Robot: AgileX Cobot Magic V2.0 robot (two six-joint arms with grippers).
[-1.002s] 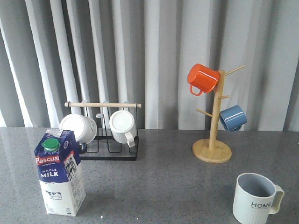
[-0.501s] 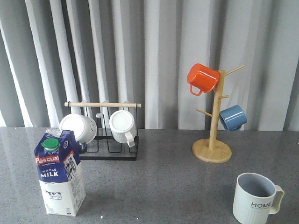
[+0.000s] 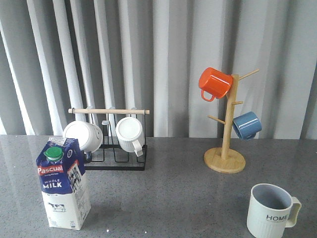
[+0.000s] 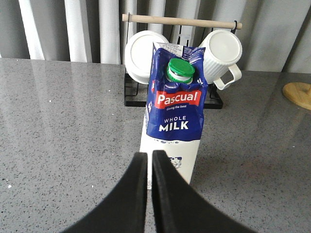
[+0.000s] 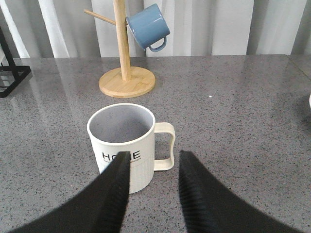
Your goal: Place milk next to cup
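Observation:
The milk [image 3: 63, 183] is a blue-and-white carton with a green cap. It stands upright at the table's front left. The cup [image 3: 270, 210] is a pale smooth mug lettered "HOME" and stands at the front right, handle to the right. Neither gripper shows in the front view. In the left wrist view my left gripper [image 4: 149, 156] is shut and empty, just short of the milk [image 4: 177, 111], low on its front face. In the right wrist view my right gripper [image 5: 153, 158] is open and empty, just short of the cup [image 5: 121, 136], one finger in front of its lettering.
A black wire rack [image 3: 119, 162] with a wooden bar holds two white mugs behind the milk. A wooden mug tree [image 3: 225, 159] at the back right carries an orange mug [image 3: 214, 83] and a blue mug [image 3: 246, 125]. A grey curtain hangs behind the table.

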